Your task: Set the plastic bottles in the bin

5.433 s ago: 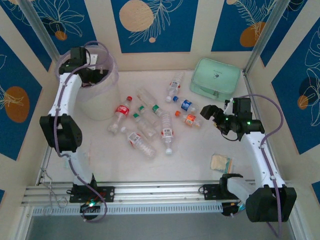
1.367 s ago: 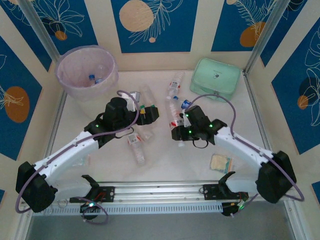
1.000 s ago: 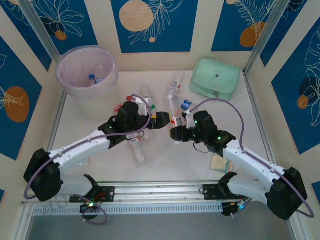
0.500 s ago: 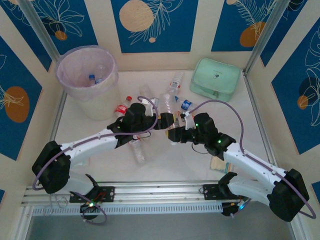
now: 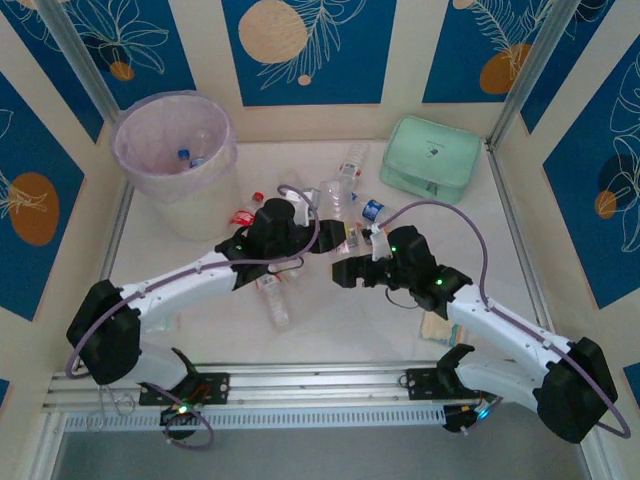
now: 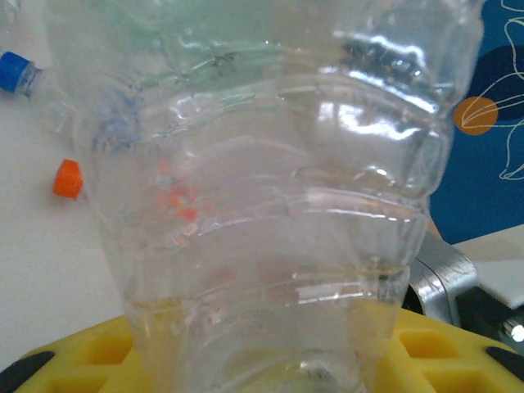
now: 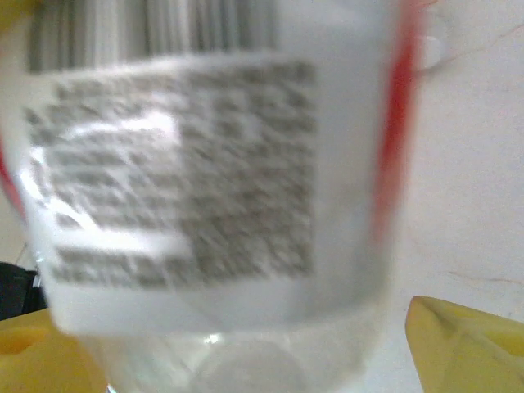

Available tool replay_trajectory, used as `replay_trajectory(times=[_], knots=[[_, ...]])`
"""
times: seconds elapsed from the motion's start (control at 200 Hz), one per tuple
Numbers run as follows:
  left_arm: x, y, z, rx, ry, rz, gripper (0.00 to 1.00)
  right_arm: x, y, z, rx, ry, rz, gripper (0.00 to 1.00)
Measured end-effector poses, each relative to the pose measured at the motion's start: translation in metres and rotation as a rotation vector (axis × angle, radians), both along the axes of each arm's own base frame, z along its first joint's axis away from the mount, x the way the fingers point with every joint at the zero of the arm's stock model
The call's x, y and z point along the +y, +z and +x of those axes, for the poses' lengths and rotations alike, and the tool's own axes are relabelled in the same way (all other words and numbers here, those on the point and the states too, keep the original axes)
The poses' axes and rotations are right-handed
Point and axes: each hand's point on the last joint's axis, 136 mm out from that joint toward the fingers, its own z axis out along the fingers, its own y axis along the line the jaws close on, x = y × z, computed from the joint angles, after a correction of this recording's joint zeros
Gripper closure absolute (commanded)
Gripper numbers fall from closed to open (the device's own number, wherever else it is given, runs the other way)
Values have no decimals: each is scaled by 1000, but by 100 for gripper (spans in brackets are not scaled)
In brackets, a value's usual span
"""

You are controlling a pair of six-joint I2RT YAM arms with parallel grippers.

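Note:
In the top view my left gripper is shut on a clear ribbed bottle, which stands upright in it over the middle of the table. Close up, that bottle rises between the yellow fingers. My right gripper is letting go of the same bottle, with a white and red label, blurred in its wrist view. The pink-lilac bin stands at the back left with bottles inside. More bottles lie loose: a red-capped one, a blue-capped one, one further back and one under the left arm.
A mint-green zip case lies at the back right. A small beige packet sits near the right arm. The two grippers face each other, a few centimetres apart. An orange-capped bottle rests on the table.
Both arms have come in to the bottle pile, the left from the bin, and the right is handing its bottle to the left. Over the last half second the left gripper has shifted right to the bottle.

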Motion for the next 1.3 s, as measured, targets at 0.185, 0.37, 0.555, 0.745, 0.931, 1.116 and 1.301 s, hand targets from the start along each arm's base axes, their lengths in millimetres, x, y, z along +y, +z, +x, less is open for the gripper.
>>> replay_trajectory(times=[0.185,0.37,0.555,0.745,0.931,1.116,1.301], knots=[[31,34,32,-74,60,84,61,-27,11,6,-16,-81,4,2],[111,124,82,-245,230,157,84,-43,-5,5,39,-128,-28,3],[223,201,109,-385,472,247,100,-51,-27,-3,117,-152,-57,4],[310,226,125,-387,651,351,100,-54,-30,-4,132,-162,-57,5],[339,201,164,-298,663,477,100,-58,-36,-8,164,-170,-76,6],[354,135,205,-132,603,621,100,-61,-41,-11,194,-182,-86,6],[359,67,213,26,504,734,100,-64,-46,-14,218,-192,-102,6]])
